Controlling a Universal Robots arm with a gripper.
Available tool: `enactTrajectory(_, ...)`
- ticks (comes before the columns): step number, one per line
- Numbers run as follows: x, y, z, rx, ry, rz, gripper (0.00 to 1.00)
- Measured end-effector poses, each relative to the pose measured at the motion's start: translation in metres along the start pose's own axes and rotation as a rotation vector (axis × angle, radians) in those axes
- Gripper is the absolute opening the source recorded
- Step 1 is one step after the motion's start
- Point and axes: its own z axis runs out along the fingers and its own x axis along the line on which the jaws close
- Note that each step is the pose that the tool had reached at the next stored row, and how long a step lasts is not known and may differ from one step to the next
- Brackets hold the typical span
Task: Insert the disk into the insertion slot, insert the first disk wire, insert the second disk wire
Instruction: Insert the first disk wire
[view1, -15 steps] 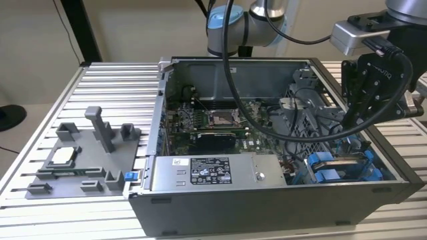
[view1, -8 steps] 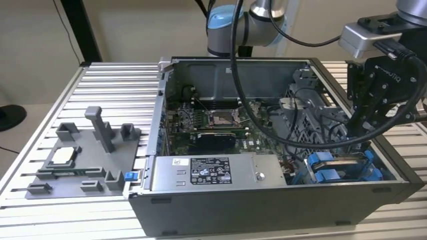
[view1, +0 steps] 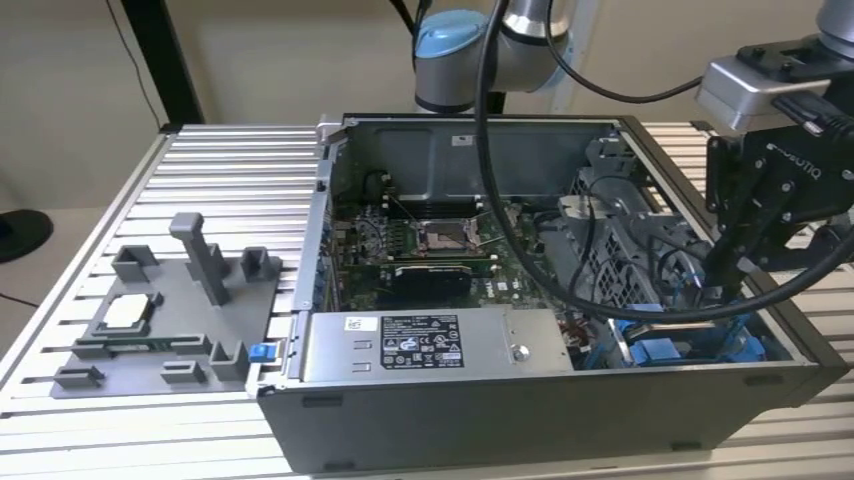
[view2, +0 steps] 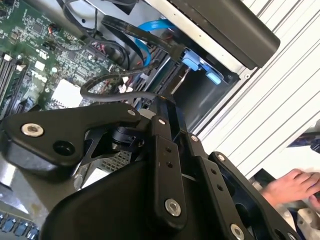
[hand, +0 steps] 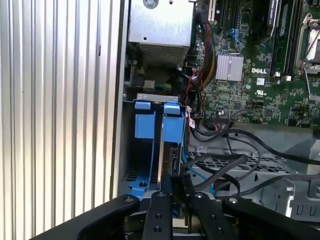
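In the first wrist view the disk (hand: 169, 155) stands on edge in its blue carrier, down inside the insertion slot (hand: 144, 125), a grey bay with blue rails at the case's corner. My gripper (hand: 175, 184) sits right over it with the fingers closed narrowly beside the disk, at a disk wire's end. The exterior view shows the gripper (view1: 727, 285) reaching straight down into the blue-railed bay (view1: 663, 350) at the case's front, on that view's right. A blue wire (view2: 150, 25) and black wires (hand: 225, 167) lie loose beside the bay, close to the fingers (view2: 172, 107).
The open computer case (view1: 534, 400) lies on a ribbed aluminium table (view1: 227, 160). A labelled grey power-supply box (view1: 414, 345) sits beside the bay. A grey fixture (view1: 160, 320) stands at the exterior view's left. A person's hand (view2: 290, 186) rests on the table near the case.
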Motion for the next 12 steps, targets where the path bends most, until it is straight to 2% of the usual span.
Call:
enactTrajectory(5,0.0059,-0.0054,0.0018,-0.0081,-0.0004,0.000,0.00)
enactTrajectory(12,0.0061,-0.0062,0.0019,-0.0083,-0.0004,0.000,0.00)
